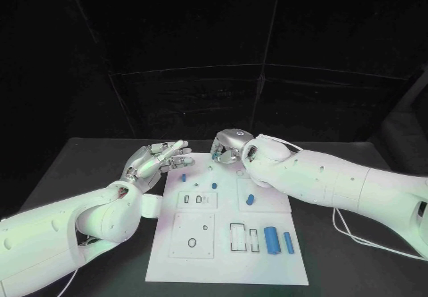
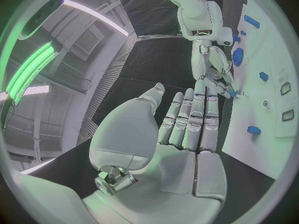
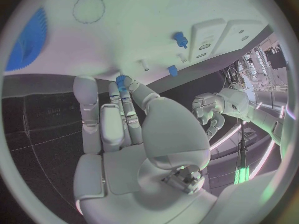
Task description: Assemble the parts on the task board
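Right hand pinches blue part; left hand open.

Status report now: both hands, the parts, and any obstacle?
Left hand open, beside task board. Right hand pinches small blue part at board's far edge. Other blue parts lie on board. No obstacle seen.

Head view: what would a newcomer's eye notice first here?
The white task board lies in the middle of the black table, with small blue parts on it. At its far edge the right hand pinches a blue part in its fingers, while the left hand hovers open beside it.
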